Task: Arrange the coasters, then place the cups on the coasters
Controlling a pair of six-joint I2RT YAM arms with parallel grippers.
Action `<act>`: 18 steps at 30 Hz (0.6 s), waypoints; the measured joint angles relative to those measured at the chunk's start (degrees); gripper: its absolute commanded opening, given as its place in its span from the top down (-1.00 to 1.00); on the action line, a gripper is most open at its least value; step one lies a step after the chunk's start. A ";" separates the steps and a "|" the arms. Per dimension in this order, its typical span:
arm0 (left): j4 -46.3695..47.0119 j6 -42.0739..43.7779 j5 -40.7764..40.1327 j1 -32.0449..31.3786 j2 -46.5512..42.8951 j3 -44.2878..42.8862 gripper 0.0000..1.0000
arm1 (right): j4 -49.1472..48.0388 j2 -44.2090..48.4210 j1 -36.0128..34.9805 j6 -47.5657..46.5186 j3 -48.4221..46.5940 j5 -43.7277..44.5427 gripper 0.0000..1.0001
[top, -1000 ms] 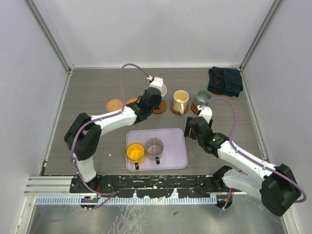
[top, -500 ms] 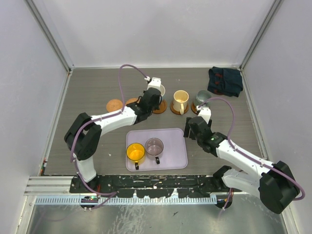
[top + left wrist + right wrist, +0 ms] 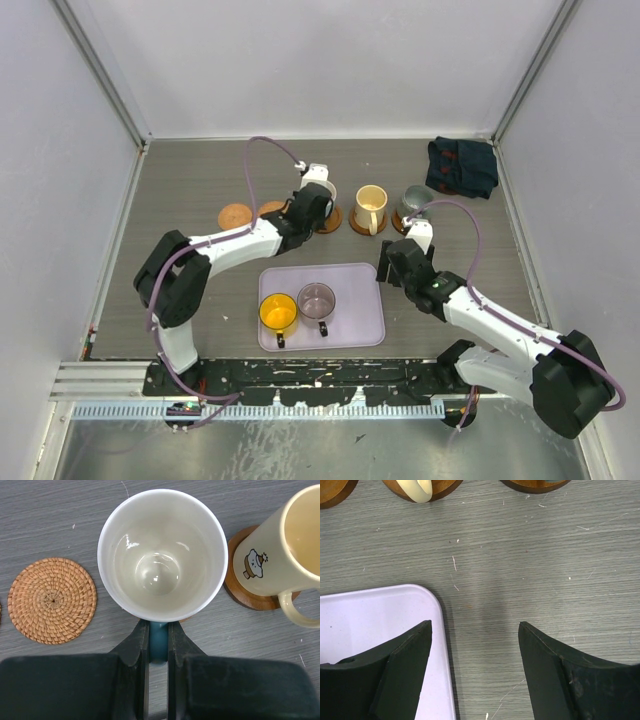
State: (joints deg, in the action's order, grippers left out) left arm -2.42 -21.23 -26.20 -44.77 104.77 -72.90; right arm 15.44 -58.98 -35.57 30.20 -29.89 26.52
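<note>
My left gripper is shut on the blue handle of the white cup. The cup stands over a coaster that it almost hides, and I cannot tell if they touch. A woven coaster lies bare to its left. To the right, the cream cup sits on a wooden coaster, and beyond it the metallic cup stands on another. The orange cup and the purplish cup stand in the tray. My right gripper is open over bare table at the tray's far right corner.
The lilac tray lies at the near centre of the table. A dark folded cloth sits at the far right corner. Grey walls close in the table on three sides.
My left gripper has shifted slightly towards the near side with the white cup in it. The right arm has barely moved.
</note>
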 measured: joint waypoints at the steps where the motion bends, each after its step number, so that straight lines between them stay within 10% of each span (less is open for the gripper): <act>1: -0.22 -0.24 0.07 -0.02 0.09 0.00 1.00 | 0.00 0.00 0.00 0.02 0.00 -0.04 -0.49; 18: -1.31 -1.18 1.01 -0.24 0.92 0.00 0.94 | -0.07 -0.59 0.00 0.20 -0.02 -0.48 -0.49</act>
State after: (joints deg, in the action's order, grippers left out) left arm -3.73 -22.41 -25.19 -45.01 105.69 -72.90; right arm 15.38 -59.57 -35.57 30.39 -29.91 26.04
